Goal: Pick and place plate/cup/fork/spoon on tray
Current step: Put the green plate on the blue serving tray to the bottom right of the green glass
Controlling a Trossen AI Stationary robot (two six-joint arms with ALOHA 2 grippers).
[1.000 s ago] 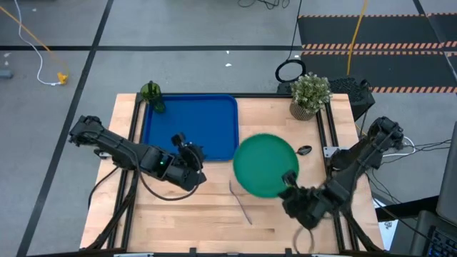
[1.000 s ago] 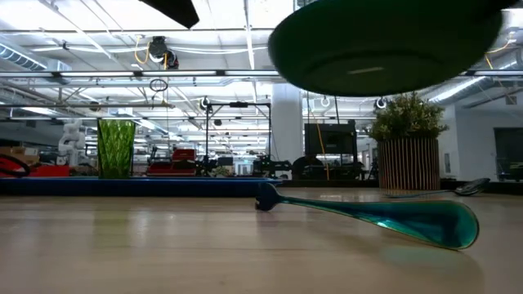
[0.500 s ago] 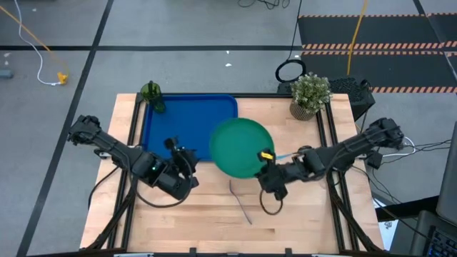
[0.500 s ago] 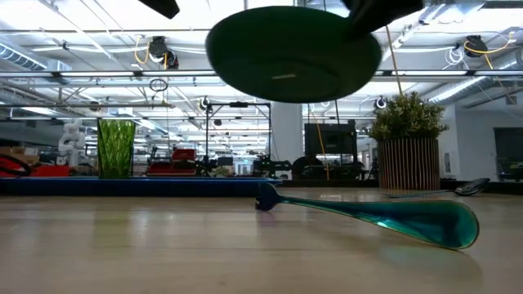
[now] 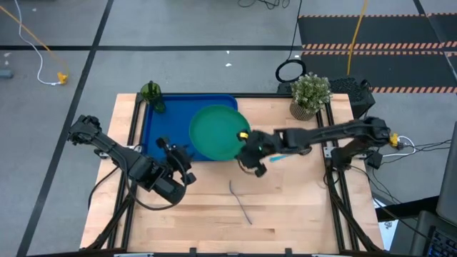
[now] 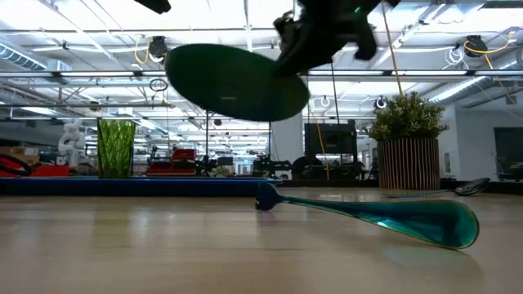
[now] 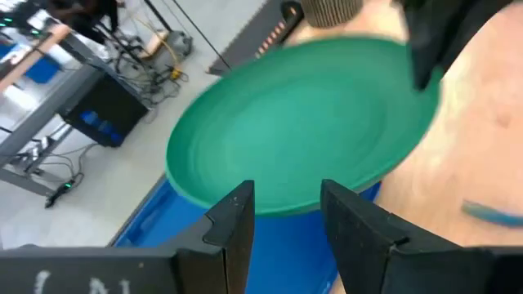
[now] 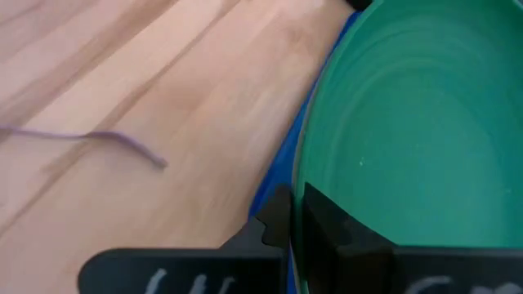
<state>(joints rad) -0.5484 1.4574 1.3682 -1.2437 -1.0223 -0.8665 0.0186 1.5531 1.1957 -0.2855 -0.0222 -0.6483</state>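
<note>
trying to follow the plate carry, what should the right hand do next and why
Probably carry a little further over the tray, then lower. The right hand grips the plate by its rim, and the low view shows the plate in the air, tilted, over the tray's right part.

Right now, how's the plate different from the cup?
The plate is wide, flat and opaque green; the cup is a narrow, tall, see-through tumbler. The plate is held tilted in the air over the tray by the right gripper; the cup stands upright at the tray's far left corner, untouched. Both are green.
</note>
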